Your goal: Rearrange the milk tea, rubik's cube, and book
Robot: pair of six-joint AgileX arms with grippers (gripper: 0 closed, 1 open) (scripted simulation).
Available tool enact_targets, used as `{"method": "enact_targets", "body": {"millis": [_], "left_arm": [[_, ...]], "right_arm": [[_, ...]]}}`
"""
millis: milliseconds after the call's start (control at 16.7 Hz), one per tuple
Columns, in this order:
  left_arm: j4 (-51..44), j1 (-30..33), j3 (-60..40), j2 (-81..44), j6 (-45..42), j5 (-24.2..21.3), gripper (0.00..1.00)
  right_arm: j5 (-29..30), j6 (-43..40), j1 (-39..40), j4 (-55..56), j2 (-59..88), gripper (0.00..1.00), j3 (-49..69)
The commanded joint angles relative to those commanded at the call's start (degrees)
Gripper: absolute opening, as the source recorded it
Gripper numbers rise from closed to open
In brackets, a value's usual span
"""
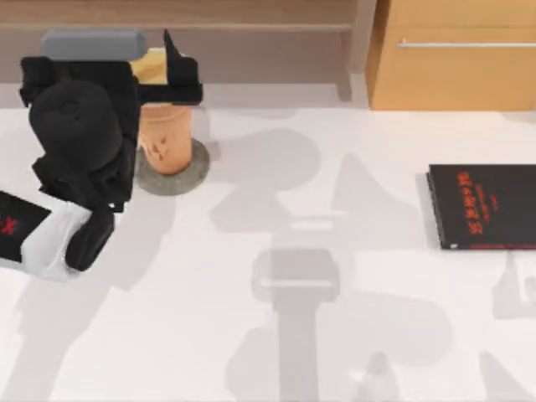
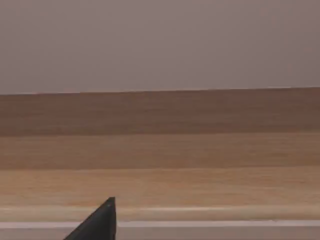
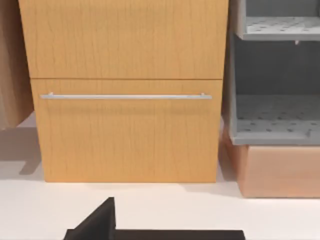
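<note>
Left hand near upright milk tea atop coaster.

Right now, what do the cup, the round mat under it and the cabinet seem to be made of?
The cup looks like matte paper or card: flat orange-tan with small dark printed marks. The mat looks like dull grey stone or felt, speckled, no shine. The cabinet looks like light wood veneer: visible grain, thin metal handle.

Left arm — black housing, white link, red marking, grey block.
</note>
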State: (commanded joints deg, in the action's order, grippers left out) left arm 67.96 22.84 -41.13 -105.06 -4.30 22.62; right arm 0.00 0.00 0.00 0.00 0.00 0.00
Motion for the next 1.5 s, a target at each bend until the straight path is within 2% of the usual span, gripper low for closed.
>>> {"method": "enact_targets", "body": {"millis": [180, 360, 840, 1020, 1200, 1500], "left_arm": [[-12.56, -7.26, -9.74, 2.04, -4.28, -3.06, 1.0], [-30.5, -15.88, -21.97, 1.85, -9.31, -6.52, 1.0], [-96.35, -37.09, -59.11, -10.37, -21.07, -15.19, 1.0], [-118.75, -42.24, -72.41, -17.98, -23.57, -17.82, 1.0], [-135.92, -45.8, -84.32, -26.25, -24.93, -19.99, 1.0], [-152.74, -48.35, -98.45, -37.24, -25.35, -22.49, 1.0]], "right_arm": [[0.0, 0.0, 0.0, 0.0, 0.0, 1.0, 0.0], [0.0, 0.0, 0.0, 0.0, 0.0, 1.0, 0.0], [0.0, 0.0, 0.0, 0.0, 0.0, 1.0, 0.0], [0.0, 0.0, 0.0, 0.0, 0.0, 1.0, 0.0], [0.0, 0.0, 0.0, 0.0, 0.0, 1.0, 0.0], [0.0, 0.0, 0.0, 0.0, 0.0, 1.0, 0.0]]}}
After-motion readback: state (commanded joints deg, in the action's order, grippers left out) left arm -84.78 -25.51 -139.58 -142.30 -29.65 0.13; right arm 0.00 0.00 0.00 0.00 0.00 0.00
